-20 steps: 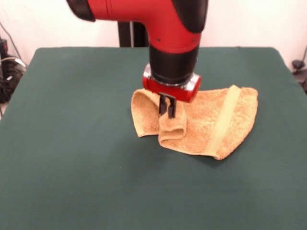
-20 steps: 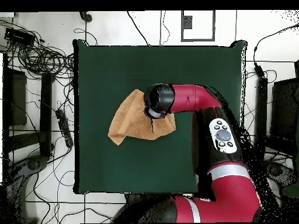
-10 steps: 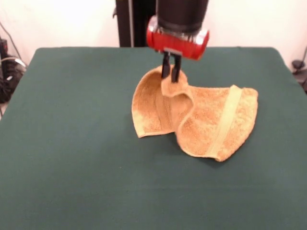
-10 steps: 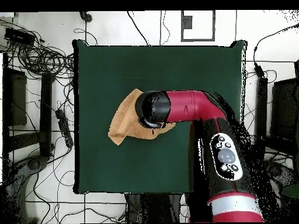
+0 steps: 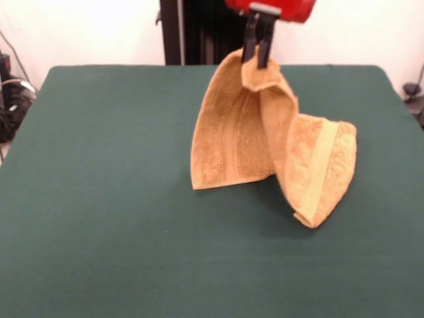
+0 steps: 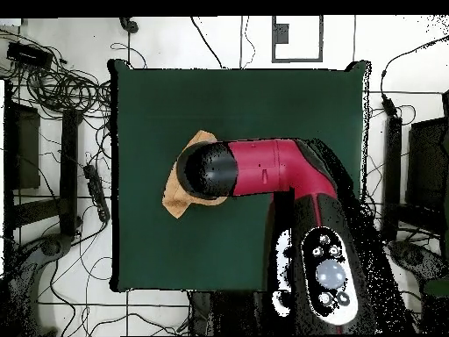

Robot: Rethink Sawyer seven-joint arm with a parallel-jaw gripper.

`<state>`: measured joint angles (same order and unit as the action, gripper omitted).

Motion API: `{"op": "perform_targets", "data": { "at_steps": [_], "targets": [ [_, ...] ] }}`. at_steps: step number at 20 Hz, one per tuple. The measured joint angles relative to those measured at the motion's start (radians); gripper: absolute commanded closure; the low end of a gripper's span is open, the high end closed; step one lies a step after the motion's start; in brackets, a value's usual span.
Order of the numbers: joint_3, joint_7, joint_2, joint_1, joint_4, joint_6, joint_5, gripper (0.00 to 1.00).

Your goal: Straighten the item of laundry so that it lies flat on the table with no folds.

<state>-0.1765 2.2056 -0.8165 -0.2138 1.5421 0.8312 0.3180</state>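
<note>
The orange-tan towel (image 5: 248, 136) hangs from my gripper (image 5: 259, 58) in the front view, pinched at its top edge. It drapes down in two lobes whose lower edges rest on the green table (image 5: 99, 199). A paler woven band (image 5: 318, 172) runs down the right lobe. My gripper is shut on the towel, high above the middle of the table. In the overhead view my red arm (image 6: 263, 167) covers most of the towel (image 6: 180, 197); only its left edge shows. No white tag shows.
Cables and equipment (image 6: 61, 96) lie on the floor beside the table in the overhead view. A black post (image 5: 192, 33) stands behind the table's far edge. Cables (image 5: 10, 93) lie at the left in the front view.
My gripper has risen from the table with the towel pinched in it. The towel went from a low folded heap to a tall hanging drape.
</note>
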Motion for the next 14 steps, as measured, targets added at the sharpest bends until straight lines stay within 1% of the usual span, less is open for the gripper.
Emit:
{"op": "perform_targets", "data": {
  "at_steps": [6,7,14],
  "targets": [
    [0.012,0.000,-0.023,0.022,0.000,0.000,0.002,1.00],
    [0.016,0.000,-0.023,0.023,0.000,0.000,0.003,0.00],
    [0.033,0.000,-0.024,0.026,0.000,0.000,0.007,0.00]
  ]
}}
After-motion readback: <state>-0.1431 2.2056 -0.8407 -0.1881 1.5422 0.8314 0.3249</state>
